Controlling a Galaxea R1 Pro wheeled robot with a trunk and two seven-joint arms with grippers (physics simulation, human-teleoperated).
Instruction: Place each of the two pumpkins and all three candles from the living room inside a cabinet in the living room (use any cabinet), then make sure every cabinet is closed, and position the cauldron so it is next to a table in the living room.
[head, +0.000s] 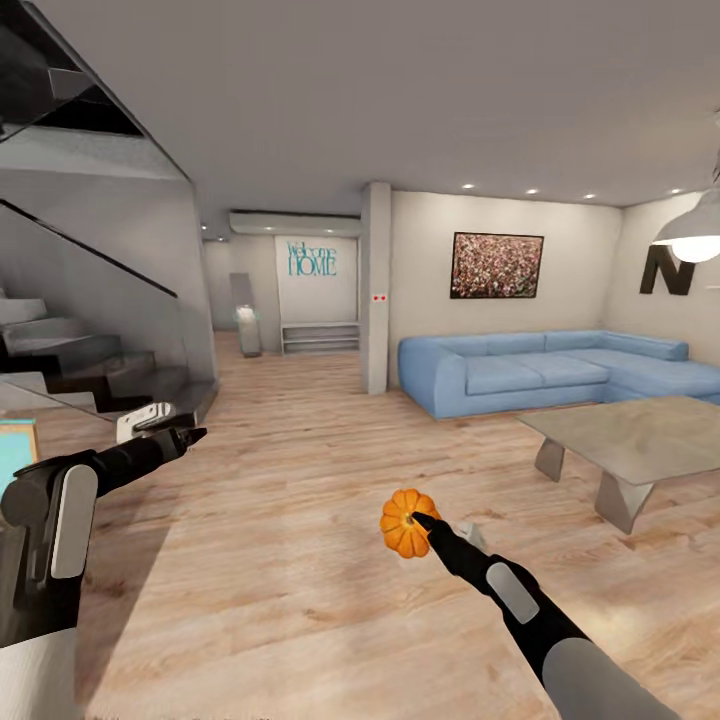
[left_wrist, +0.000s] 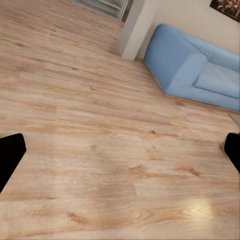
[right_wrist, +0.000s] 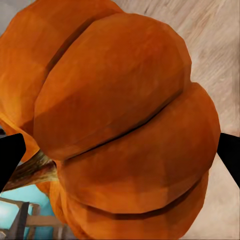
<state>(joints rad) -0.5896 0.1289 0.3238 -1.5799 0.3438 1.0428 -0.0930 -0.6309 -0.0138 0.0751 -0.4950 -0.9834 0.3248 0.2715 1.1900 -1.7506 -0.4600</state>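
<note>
A ribbed bright-orange pumpkin (head: 403, 535) with a brownish stem hangs above the wood floor, held in my right gripper (head: 416, 521). Up close in the right wrist view the pumpkin (right_wrist: 125, 115) bulges between the two black fingertips (right_wrist: 10, 160), so my right gripper (right_wrist: 120, 160) is shut on it. My left gripper (head: 187, 434) is raised at the left, in front of the stairs. Its fingers are spread wide, and my left gripper (left_wrist: 120, 160) has only bare floor between them. A low grey coffee table (head: 630, 440) stands at the right. The candles, the cabinet and the cauldron are out of view.
A blue corner sofa (head: 520, 375) lines the far wall behind the table. A white pillar (head: 376, 290) stands left of it, a dark staircase (head: 70, 360) at the left. A pendant lamp (head: 690, 240) hangs at the upper right. Open wood floor (head: 300, 520) lies ahead.
</note>
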